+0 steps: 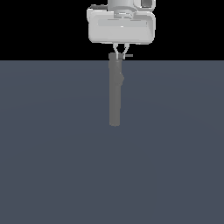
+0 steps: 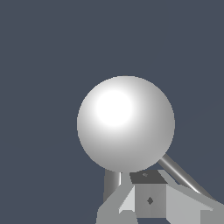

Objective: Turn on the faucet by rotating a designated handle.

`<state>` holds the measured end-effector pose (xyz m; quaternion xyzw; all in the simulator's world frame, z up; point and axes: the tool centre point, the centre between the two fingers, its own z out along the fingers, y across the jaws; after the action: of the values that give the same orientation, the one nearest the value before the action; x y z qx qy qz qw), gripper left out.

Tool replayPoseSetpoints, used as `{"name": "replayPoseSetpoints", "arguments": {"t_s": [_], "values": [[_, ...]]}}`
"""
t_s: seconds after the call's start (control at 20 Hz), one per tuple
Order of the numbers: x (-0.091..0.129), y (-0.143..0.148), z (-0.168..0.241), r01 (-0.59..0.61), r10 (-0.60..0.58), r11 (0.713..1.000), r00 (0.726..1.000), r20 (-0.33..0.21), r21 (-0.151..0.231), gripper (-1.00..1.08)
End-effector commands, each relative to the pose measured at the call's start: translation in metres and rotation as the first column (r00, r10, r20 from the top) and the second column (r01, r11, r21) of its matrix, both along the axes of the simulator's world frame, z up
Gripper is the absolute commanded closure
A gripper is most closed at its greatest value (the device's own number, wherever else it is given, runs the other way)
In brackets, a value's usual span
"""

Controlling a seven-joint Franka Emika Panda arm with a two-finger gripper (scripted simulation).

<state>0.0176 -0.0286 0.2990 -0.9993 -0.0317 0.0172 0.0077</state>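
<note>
Exterior view: the white gripper (image 1: 121,47), fingers nearly together on nothing, is parked right above the tall matte grey faucet (image 1: 115,89), whose thin grey rod handle (image 1: 128,55) is pointed toward that view's right.

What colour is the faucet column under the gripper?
Matte dark grey, a shade lighter than the slate floor. The faucet shows best in the exterior view, below the gripper.

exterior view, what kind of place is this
Most likely a bare simulated test scene, not a real room: a flat slate-blue floor under a black void, one grey faucet standing alone, and the gripper right above its cap.
</note>
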Motion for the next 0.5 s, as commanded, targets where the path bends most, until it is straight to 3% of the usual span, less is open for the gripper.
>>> {"name": "replayPoseSetpoints", "arguments": {"t_s": [0.0,0.45], "values": [[0.015,-0.012,0.0,0.012,-0.012,1.0,1.0,0.019,-0.006,1.08],[0.041,-0.036,0.001,0.038,-0.038,0.999,0.999,0.03,-0.012,1.08]]}}
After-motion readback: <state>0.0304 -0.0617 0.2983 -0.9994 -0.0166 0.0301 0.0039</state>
